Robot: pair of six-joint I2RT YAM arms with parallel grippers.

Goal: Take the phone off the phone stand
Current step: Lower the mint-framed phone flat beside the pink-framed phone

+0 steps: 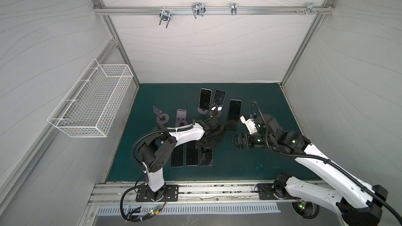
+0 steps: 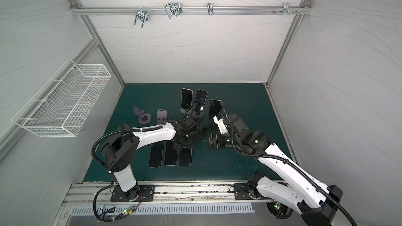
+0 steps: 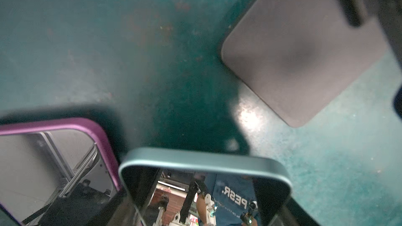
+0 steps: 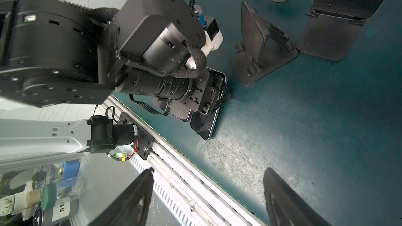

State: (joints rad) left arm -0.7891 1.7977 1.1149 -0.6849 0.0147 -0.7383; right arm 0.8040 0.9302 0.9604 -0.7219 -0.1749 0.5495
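Right hand (image 1: 233, 141) hangs open and empty in both top views, low over the worktop (image 1: 239, 166). One phone (image 1: 234, 110) leans tall on its black phone stand (image 1: 231, 125) just behind it, nearer this hand than the left hand (image 1: 205, 147). In the left wrist view, a teal-edged phone (image 3: 204, 164) lies right under that hand; squeezed or let go, I cannot tell. In the right wrist view, the open fingers (image 4: 139, 196) aim past the standing phone, so I think this hand must turn toward it.
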